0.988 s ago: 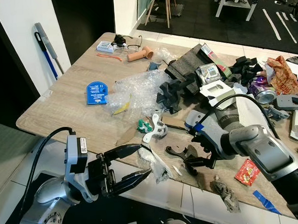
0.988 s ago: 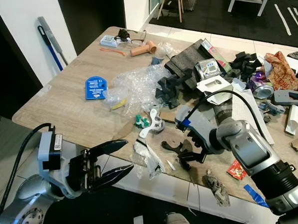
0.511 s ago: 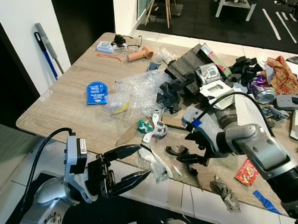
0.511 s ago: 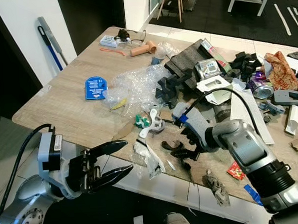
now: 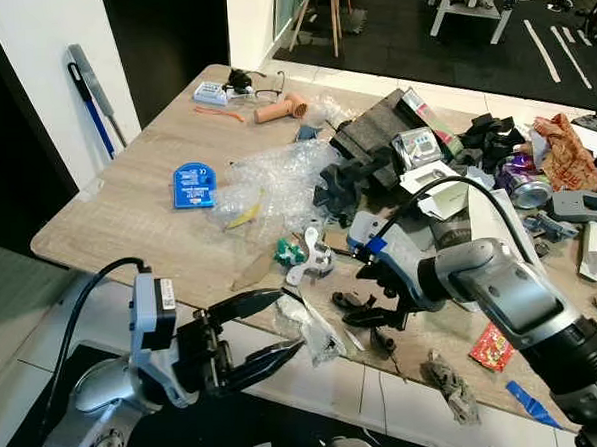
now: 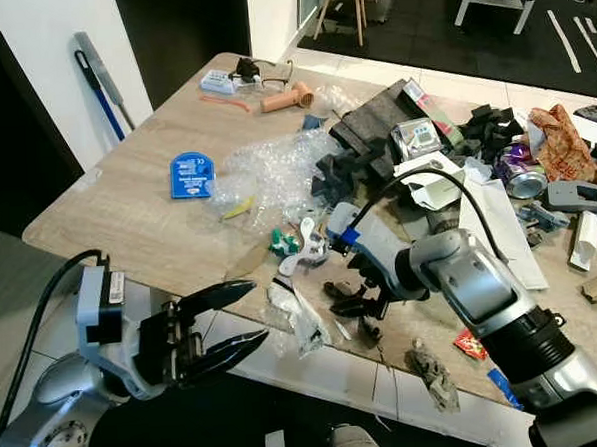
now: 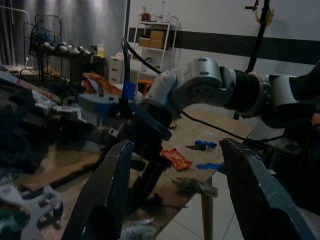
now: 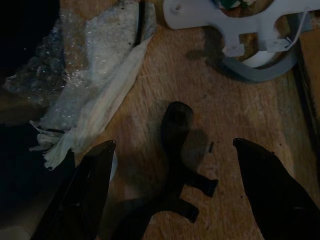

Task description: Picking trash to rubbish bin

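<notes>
The right gripper point(image 8: 170, 150) hangs just above the surface point(image 5: 148, 226) with its two fingers spread wide, nothing between them. Directly under the gap lies a black curved piece point(image 8: 175, 145), flat on the wood and not yet touched, as far as the right wrist view shows. Just beyond it, ahead of the fingertips, sits a white plastic bracket point(image 8: 235, 20); off to one side of the gripper lies a crumpled plastic wrapper point(image 8: 95, 100) hanging at the surface edge.

The left gripper point(image 5: 269, 335) waits off the near edge of the surface, fingers apart and empty, close to that wrapper.

By my reading the job is barely begun. Neither gripper holds trash, and the surface beyond the right gripper carries plenty: bubble wrap point(image 5: 276, 175), black foam point(image 5: 365, 155), a crushed can point(image 5: 527, 181), a red wrapper point(image 5: 493, 345) and a blue scrap point(image 5: 533, 399) on its outer side. I cannot make out any bin, so every piece remains to be picked and carried off. The black piece looks like the first pick.
</notes>
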Available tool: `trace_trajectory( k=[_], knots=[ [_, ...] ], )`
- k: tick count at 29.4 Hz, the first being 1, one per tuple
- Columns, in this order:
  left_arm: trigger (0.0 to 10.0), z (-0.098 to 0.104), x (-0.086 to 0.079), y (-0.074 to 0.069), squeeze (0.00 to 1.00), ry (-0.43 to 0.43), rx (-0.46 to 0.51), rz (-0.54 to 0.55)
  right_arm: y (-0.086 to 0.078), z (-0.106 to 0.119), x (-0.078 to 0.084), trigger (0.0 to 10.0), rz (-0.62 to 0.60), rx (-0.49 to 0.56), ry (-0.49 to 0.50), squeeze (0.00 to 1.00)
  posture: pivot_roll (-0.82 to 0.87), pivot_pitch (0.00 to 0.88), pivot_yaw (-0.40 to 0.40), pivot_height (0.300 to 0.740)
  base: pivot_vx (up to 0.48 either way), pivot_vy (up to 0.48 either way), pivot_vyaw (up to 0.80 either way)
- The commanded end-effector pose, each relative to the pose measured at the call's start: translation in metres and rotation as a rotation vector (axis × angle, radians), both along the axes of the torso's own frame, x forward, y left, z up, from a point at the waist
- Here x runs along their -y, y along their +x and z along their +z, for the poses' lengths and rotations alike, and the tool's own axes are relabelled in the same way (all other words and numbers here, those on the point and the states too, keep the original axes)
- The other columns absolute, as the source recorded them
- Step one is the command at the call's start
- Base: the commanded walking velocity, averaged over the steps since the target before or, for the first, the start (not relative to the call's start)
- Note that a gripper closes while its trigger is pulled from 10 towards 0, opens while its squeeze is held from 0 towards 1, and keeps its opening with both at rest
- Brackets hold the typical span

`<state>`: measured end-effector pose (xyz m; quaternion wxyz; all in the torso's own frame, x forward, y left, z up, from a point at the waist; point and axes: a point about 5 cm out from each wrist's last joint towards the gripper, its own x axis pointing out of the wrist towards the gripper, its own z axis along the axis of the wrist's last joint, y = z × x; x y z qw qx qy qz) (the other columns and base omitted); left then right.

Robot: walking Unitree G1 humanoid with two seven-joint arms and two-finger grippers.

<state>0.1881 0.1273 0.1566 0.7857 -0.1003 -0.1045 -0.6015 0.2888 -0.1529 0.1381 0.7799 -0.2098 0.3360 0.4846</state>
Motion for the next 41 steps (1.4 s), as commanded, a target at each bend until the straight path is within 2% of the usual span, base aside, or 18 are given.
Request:
trace_trajectory(
  k=[1,5,8,9,12,15,18,20,22,24,25,26,27,31,34,36,39,41],
  knots=[
    [10.0,0.002,0.006,-0.001,0.0,0.002,0.004,-0.001,-0.002,-0.003,0.003,10.0,0.002,-0.027,-0.019,0.0,-0.11,0.0,-0.081,0.74,0.0,0.0,0.0],
    [10.0,0.008,0.006,0.002,0.0,-0.012,0.017,0.028,-0.01,-0.001,0.006,10.0,0.033,-0.052,-0.015,0.0,-0.1,0.0,-0.094,0.74,0.0,0.0,0.0],
    [10.0,0.009,0.007,0.011,0.0,-0.012,0.016,0.055,-0.015,0.001,0.009,10.0,0.041,-0.061,-0.014,0.0,-0.1,0.0,-0.092,0.74,0.0,0.0,0.0],
    [10.0,0.009,0.004,0.017,0.0,0.01,0.019,0.092,-0.017,0.01,0.014,10.0,0.035,-0.06,0.002,0.0,-0.09,0.0,-0.096,0.74,0.0,0.0,0.0],
    [10.0,0.009,0.002,0.017,0.0,0.023,0.019,0.105,-0.017,0.015,0.017,10.0,0.029,-0.056,0.013,0.0,-0.09,0.0,-0.096,0.74,0.0,0.0,0.0],
    [10.0,0.011,-0.005,0.012,0.0,0.033,0.027,0.14,-0.017,0.032,0.025,10.0,-0.014,-0.029,0.055,0.0,-0.1,0.0,-0.091,0.74,0.0,0.0,0.0],
    [10.0,0.015,-0.011,0.017,0.0,0.025,0.038,0.181,-0.01,0.043,0.028,10.0,-0.049,0.005,0.085,0.0,-0.1,0.0,-0.091,0.74,0.0,0.0,0.0],
    [10.0,0.019,-0.016,0.023,0.0,0.02,0.057,0.234,-0.001,0.054,0.031,10.0,-0.094,0.064,0.135,0.0,-0.1,0.0,-0.089,0.74,0.0,0.0,0.0],
    [10.0,0.027,-0.025,0.033,0.0,-0.001,0.085,0.339,0.014,0.069,0.032,10.0,-0.197,0.168,0.233,0.0,-0.1,0.0,-0.083,0.74,0.0,0.0,0.0],
    [10.0,0.027,-0.025,0.033,0.0,-0.001,0.085,0.339,0.014,0.069,0.032,10.0,-0.197,0.168,0.233,0.0,-0.1,0.0,-0.083,0.74,0.0,0.0,0.0],
    [10.0,0.029,-0.028,0.037,0.0,-0.011,0.089,0.377,0.017,0.072,0.03,10.0,-0.227,0.197,0.287,0.0,-0.1,0.0,-0.077,0.74,0.0,0.0,0.0],
    [10.0,0.027,-0.035,0.042,0.0,-0.006,0.08,0.463,0.019,0.068,0.026,10.0,-0.275,0.214,0.349,0.0,-0.11,0.011,-0.059,0.74,0.0,0.0,0.0],
    [10.0,0.027,-0.035,0.042,0.0,-0.006,0.08,0.463,0.019,0.068,0.026,10.0,-0.275,0.214,0.349,0.0,-0.11,0.011,-0.059,0.74,0.0,0.0,0.0],
    [10.0,0.017,-0.049,0.051,0.0,0.011,0.036,0.674,0.02,0.05,0.019,10.0,-0.415,0.207,0.436,0.0,-0.1,0.04,-0.047,0.74,0.0,0.0,0.0],
    [10.0,0.018,-0.049,0.051,0.0,0.008,0.031,0.69,0.017,0.046,0.018,10.0,-0.404,0.178,0.426,0.0,-0.1,0.048,-0.043,0.74,0.0,0.0,0.0],
    [10.0,0.019,-0.047,0.047,0.0,0.001,0.025,0.692,0.001,0.038,0.017,10.0,-0.307,0.085,0.335,0.0,-0.1,0.069,-0.036,0.74,0.0,0.0,0.0],
    [10.0,0.02,-0.043,0.043,0.0,-0.002,0.018,0.664,-0.012,0.04,0.031,10.0,-0.273,-0.003,0.234,0.0,-0.11,0.089,-0.036,0.74,0.0,0.0,0.0],
    [10.0,0.02,-0.043,0.043,0.0,-0.002,0.018,0.664,-0.012,0.04,0.031,10.0,-0.273,-0.003,0.234,0.0,-0.11,0.089,-0.036,0.74,0.0,0.0,0.0]
  ],
)
